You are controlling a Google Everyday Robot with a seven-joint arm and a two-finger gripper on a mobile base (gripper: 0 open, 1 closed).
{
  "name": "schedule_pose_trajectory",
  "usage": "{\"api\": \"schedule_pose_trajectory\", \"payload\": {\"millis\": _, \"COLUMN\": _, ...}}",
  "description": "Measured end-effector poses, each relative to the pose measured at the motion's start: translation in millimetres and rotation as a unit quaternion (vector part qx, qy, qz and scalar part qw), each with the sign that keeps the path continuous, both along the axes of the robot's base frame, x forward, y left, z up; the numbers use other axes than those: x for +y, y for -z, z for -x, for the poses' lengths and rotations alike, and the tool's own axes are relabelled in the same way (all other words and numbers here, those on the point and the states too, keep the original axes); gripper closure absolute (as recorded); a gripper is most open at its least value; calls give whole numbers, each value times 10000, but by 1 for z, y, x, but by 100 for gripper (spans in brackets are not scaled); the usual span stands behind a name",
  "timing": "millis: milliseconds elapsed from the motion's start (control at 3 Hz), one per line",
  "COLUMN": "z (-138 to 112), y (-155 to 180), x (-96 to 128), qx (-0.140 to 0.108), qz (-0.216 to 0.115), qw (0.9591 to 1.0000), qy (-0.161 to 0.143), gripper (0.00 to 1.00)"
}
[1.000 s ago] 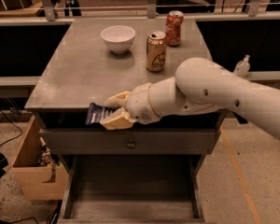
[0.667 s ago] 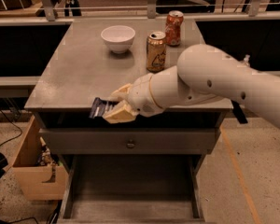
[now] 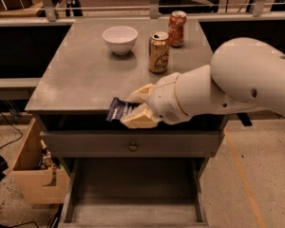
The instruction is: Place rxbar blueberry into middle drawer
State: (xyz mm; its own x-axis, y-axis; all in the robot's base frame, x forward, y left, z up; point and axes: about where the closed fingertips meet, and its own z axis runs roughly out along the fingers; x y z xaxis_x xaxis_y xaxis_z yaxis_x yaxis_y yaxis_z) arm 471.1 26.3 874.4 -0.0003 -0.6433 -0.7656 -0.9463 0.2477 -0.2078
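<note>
My gripper [image 3: 135, 109] is shut on the rxbar blueberry [image 3: 118, 110], a dark navy wrapper with white print. The bar sticks out to the left of the cream fingers [image 3: 138, 119]. It hangs at the front edge of the grey cabinet top [image 3: 80, 75], just above the closed drawer front with a brass knob [image 3: 132, 147]. The middle drawer [image 3: 133, 194] stands pulled open below, a wide shallow grey box with a bare floor. My big white arm [image 3: 237, 80] comes in from the right.
A white bowl [image 3: 119, 38], a gold soda can [image 3: 158, 52] and an orange soda can [image 3: 176, 28] stand at the back of the cabinet top. A cardboard box [image 3: 35, 175] sits on the floor to the left of the drawer.
My gripper with the bar has shifted a little to the right along the front edge and the arm has swung further right. The bar stays held.
</note>
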Motion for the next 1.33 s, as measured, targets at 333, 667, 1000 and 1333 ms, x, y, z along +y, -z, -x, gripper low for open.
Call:
{"api": "schedule_pose_trajectory", "payload": {"millis": 333, "z": 25, "y": 29, "x": -30, "qx": 218, "qz": -25, "qw": 9992, "qy": 324, "gripper": 100}}
{"api": "schedule_pose_trajectory", "payload": {"millis": 667, "z": 43, "y": 100, "x": -64, "qx": 827, "qz": -37, "qw": 9942, "qy": 683, "gripper": 100}}
{"api": "schedule_pose_trajectory", "payload": {"millis": 1000, "z": 46, "y": 153, "x": -66, "qx": 1315, "qz": 3, "qw": 9893, "qy": 632, "gripper": 100}}
{"api": "schedule_pose_trajectory", "payload": {"millis": 1333, "z": 46, "y": 160, "x": -62, "qx": 1328, "qz": 36, "qw": 9890, "qy": 651, "gripper": 100}}
